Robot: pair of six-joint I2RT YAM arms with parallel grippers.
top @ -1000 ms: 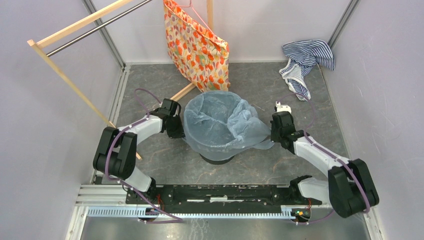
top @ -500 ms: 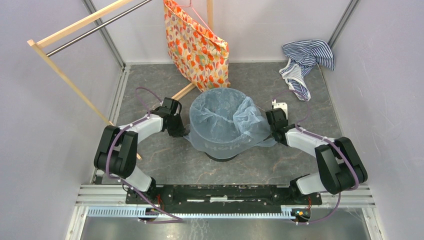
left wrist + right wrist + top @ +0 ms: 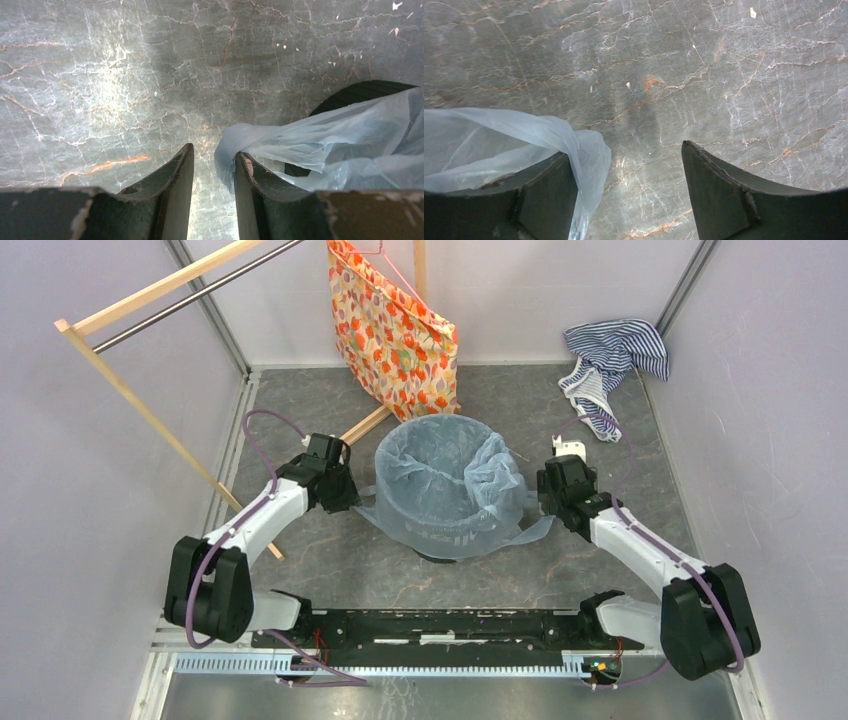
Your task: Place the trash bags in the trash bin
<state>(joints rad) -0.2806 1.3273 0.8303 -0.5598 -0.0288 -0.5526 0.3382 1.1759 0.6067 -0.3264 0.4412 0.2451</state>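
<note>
The pale-blue trash bag [image 3: 450, 475] lines the black trash bin [image 3: 438, 557], its mouth stretched over the rim and loose flaps hanging down both sides. My left gripper [image 3: 350, 497] sits just left of the bin, low by the floor. In the left wrist view that gripper [image 3: 214, 150] is open; a bag flap [image 3: 325, 147] rests against the right fingertip [image 3: 245, 167], with nothing pinched between the jaws, and the bin's wall [image 3: 360, 92] shows behind. My right gripper [image 3: 541, 502] is close to the bin's right side. The right wrist view shows it [image 3: 626, 150] wide open, with a bag flap [image 3: 524, 135] draped over the left finger.
An orange floral fabric bag [image 3: 395, 335] hangs just behind the bin. A blue-white striped cloth [image 3: 610, 365] lies at the back right corner. A wooden rack [image 3: 130, 390] with a metal bar leans along the left side. Walls close in the grey marbled floor [image 3: 340, 570].
Both grippers have gone from shut on the bag's edges to open. The bag has slackened around the rim, and the left gripper has risen a little.
</note>
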